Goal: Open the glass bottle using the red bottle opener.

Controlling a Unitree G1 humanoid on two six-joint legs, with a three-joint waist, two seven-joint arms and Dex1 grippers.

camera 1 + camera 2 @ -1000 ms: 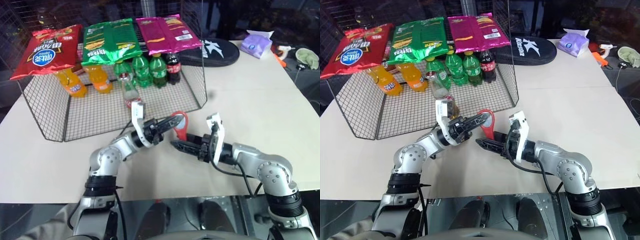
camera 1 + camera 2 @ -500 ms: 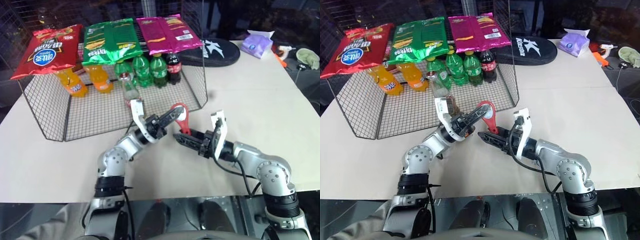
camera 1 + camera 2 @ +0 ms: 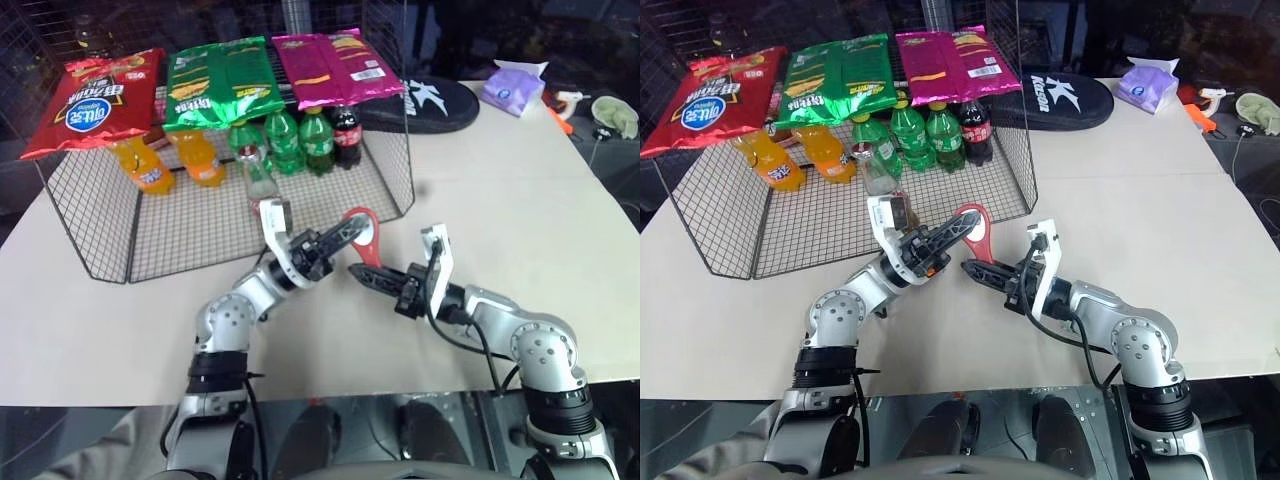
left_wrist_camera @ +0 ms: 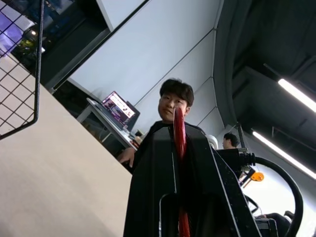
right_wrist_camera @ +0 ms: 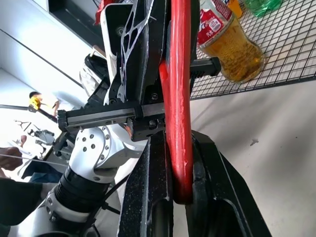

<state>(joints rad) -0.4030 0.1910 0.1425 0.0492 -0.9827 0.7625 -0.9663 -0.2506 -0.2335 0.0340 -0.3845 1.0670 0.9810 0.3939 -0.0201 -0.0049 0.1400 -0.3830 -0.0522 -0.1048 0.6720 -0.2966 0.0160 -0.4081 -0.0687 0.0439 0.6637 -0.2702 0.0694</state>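
The red bottle opener (image 3: 364,236) hangs in the air over the table, just in front of the wire basket. My left gripper (image 3: 349,231) is shut on its loop head, seen edge-on as a red strip (image 4: 178,133) between the black fingers. My right gripper (image 3: 363,272) is shut on the lower end of the handle (image 5: 179,148). The glass bottle (image 3: 260,176) stands upright inside the basket behind my left wrist, its lower part hidden. Its red label and amber drink (image 5: 228,42) show past the opener.
The wire basket (image 3: 100,220) holds orange bottles (image 3: 150,170), green bottles (image 3: 300,140) and a dark cola bottle (image 3: 346,135), with chip bags (image 3: 215,85) on top. A black case (image 3: 425,100) and a tissue pack (image 3: 512,88) lie at the back right. A person (image 4: 174,101) sits beyond the table.
My right gripper's fingers, open around the opener's handle before, have closed on it. Both hands have stayed about where they were.
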